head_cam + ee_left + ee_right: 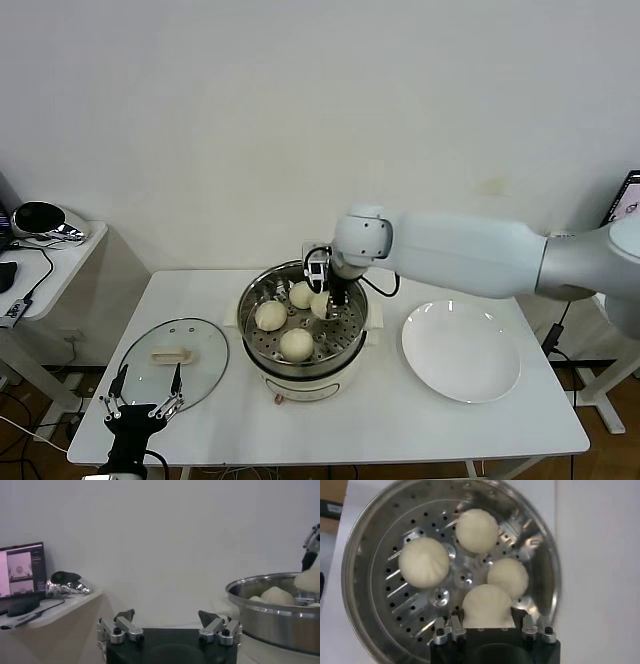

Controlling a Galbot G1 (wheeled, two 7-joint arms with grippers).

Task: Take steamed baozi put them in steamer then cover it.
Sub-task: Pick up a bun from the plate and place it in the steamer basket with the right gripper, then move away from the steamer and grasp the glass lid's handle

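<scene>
The steamer [252, 330] stands mid-table, uncovered, with three baozi [270, 315] on its perforated tray [415, 605]. My right gripper [322, 297] reaches into the pot's far right side, shut on the fourth baozi [487, 605], which sits low between its fingers beside another bun [508, 577]. The cover [200, 345], a glass lid with a cream handle, lies flat on the table left of the steamer. My left gripper [148, 388] is open and empty at the lid's near edge; its own view [170, 620] shows the steamer wall [275, 620] off to one side.
A white plate [460, 350] lies bare to the right of the steamer. A side table [60, 250] with a shiny helmet-like object and cables stands far left. The right arm spans above the table's back right.
</scene>
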